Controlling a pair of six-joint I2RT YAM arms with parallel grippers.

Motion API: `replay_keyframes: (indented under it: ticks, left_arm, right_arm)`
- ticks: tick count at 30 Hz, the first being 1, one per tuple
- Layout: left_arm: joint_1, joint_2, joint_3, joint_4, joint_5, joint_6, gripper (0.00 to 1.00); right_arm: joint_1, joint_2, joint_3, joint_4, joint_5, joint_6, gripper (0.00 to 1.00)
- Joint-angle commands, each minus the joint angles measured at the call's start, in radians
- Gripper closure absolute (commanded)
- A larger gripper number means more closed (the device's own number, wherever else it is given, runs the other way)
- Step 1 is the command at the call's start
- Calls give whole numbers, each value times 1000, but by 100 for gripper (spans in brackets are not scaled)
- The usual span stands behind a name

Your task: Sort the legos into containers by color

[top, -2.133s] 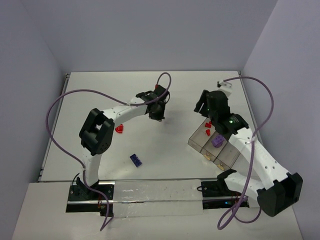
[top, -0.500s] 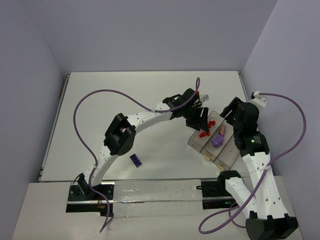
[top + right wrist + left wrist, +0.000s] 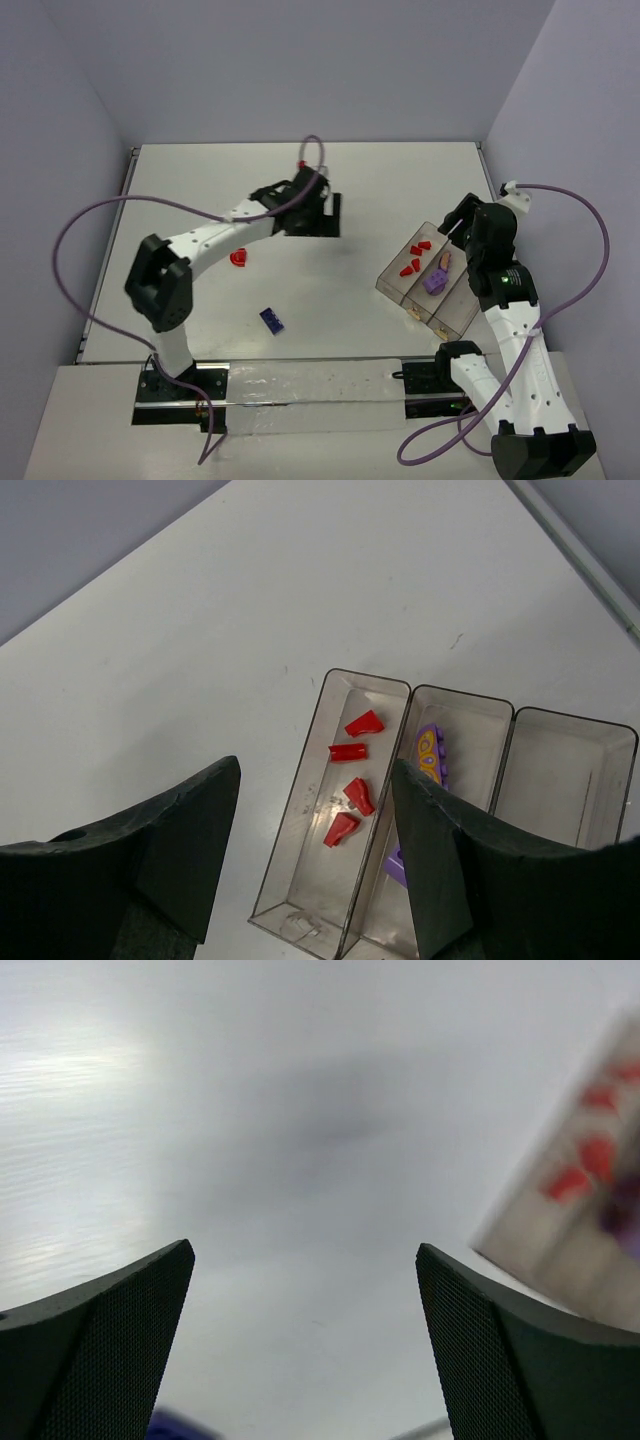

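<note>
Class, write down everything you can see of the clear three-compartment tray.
The tray looks like clear, smoky-tinted plastic, with three open compartments in a row that share walls. It sits flat on the white table, towards the right side, and lies diagonally in the overhead view. One end compartment holds four small red pieces. The middle one holds purple bricks. The other end compartment looks empty. Nothing grips the tray.

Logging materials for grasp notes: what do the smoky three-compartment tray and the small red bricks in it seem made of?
Smoky three-compartment tray: apparently clear tinted plastic, glossy; the table shows through its walls. Small red bricks: likely hard opaque plastic, smooth, with crisp edges.
</note>
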Motion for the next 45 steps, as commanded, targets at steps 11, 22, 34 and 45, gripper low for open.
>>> replay_keyframes:
  ticks: [11,22,34,45]
  left_arm:
    - [306,-123,-306,-83,-385,38,1]
    - [388,-112,-391,7,-258,110,1]
    - [429,-52,-409,38,-142,126,4]
    - [445,7,-383,32,-120,114,38]
  right_arm:
    - [-6,8,26,39,-26,-18,30]
    - [-5,3,25,33,-31,-14,30]
    - [-5,1,21,29,-31,-14,29]
    - [-5,1,27,31,-28,-15,29]
